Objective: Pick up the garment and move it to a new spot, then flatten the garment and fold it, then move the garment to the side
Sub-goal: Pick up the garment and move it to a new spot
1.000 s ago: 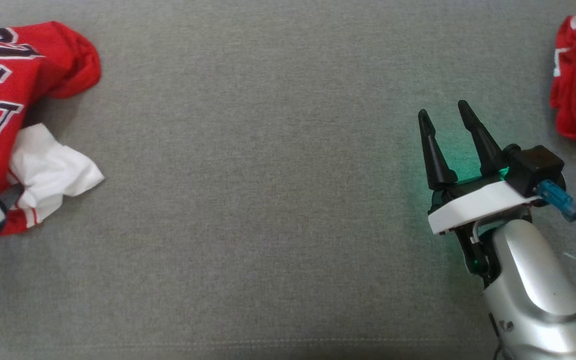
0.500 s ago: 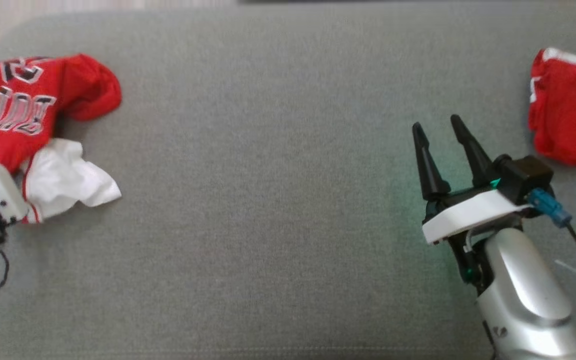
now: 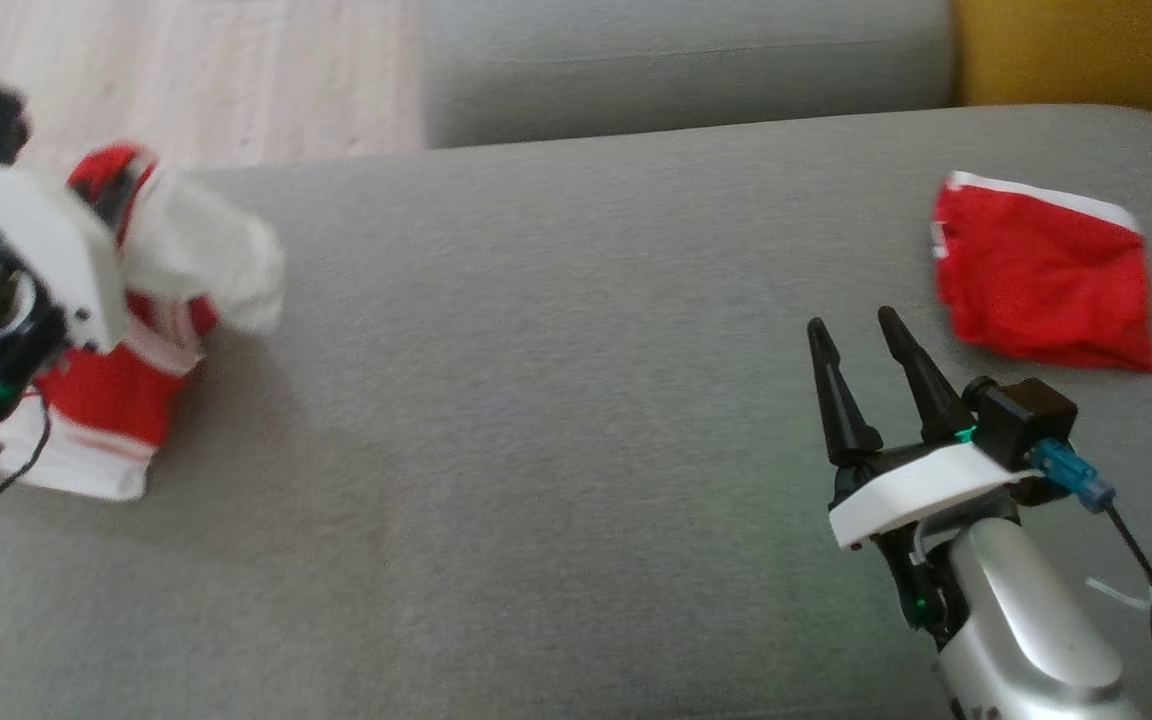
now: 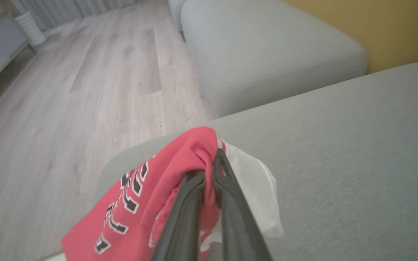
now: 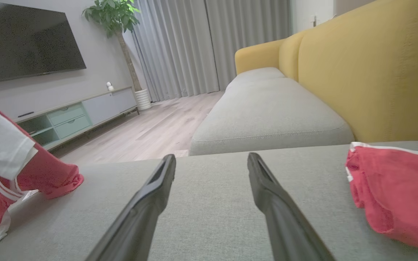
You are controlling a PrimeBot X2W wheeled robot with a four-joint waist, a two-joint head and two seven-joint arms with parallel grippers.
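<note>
At the far left edge of the grey sofa cushion (image 3: 536, 400), the left gripper (image 4: 214, 159) has its two dark fingers pressed together on a bunched fold of the red and white jersey (image 4: 136, 195), pinching it near the top of the heap. The right gripper (image 3: 851, 322) hangs over the cushion's right part with its fingers spread and nothing between them, near a second, folded red garment (image 3: 1041, 280). The jersey droops from the pinch, so its long axis runs from the fingertips down toward the cushion; in the head view the white-banded lower end trails toward the near side, and in the right wrist view that end touches the fabric surface. The lettering slants down and away to the left in the left wrist view. To carry it well, I would raise the pinch until the trailing end clears the cushion, then sweep toward the open middle and lay it down lengthwise, lower end first, leaving the free gripper a loose edge to take for flattening.
</note>
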